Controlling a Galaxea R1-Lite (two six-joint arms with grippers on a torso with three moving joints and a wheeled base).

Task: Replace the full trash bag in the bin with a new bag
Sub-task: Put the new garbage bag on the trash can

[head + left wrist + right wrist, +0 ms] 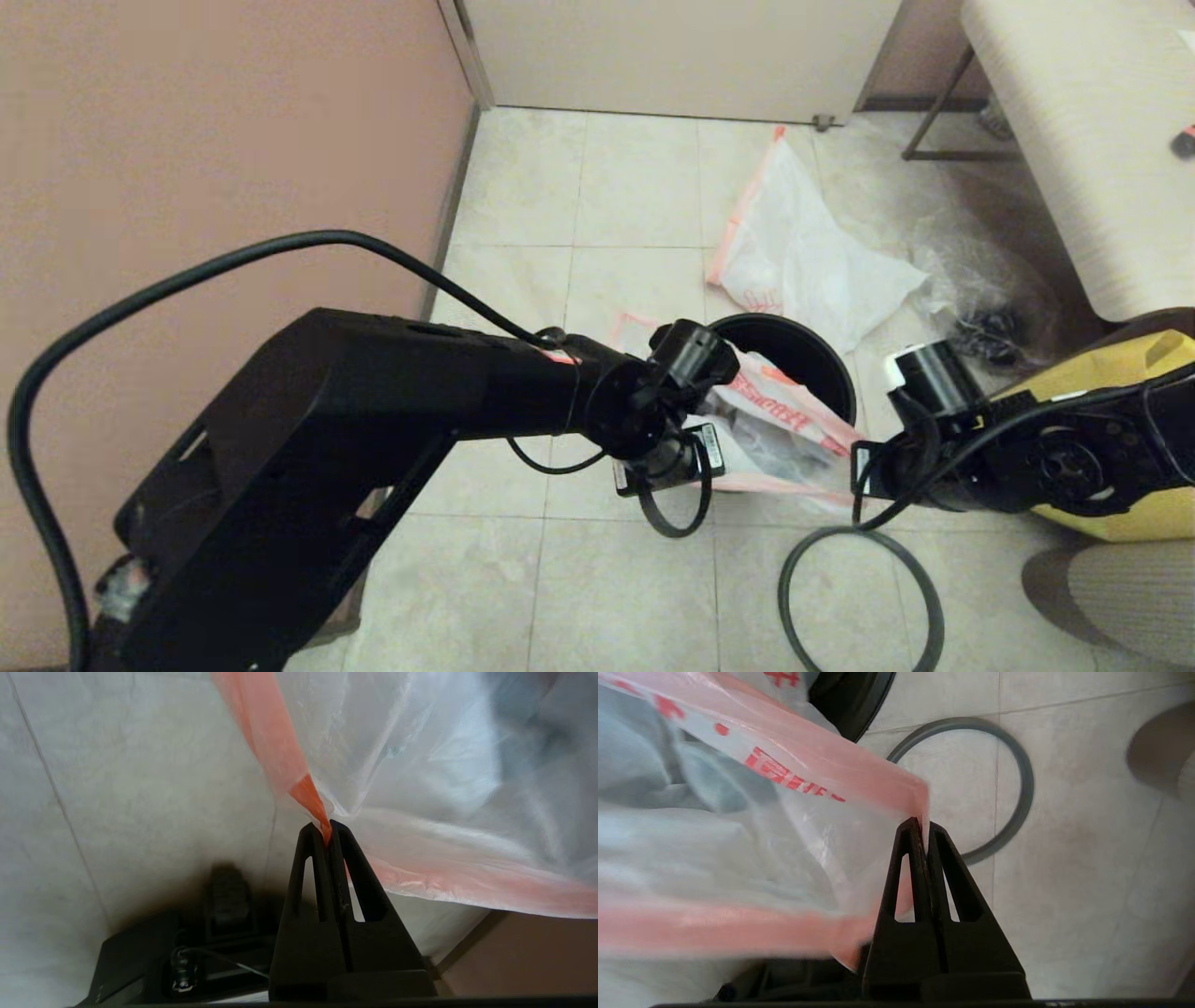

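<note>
Presently, new bag point(780, 425) hem is pinched by left gripper point(327, 833) and right gripper point(923, 828), both closed; mouth to be spread over bin point(803, 341) next.

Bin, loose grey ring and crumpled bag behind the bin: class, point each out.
bin point(822, 359), head view, inner black wall.
grey ring point(920, 583), head view, right arc on the floor.
crumpled bag point(803, 257), head view, white middle.
</note>
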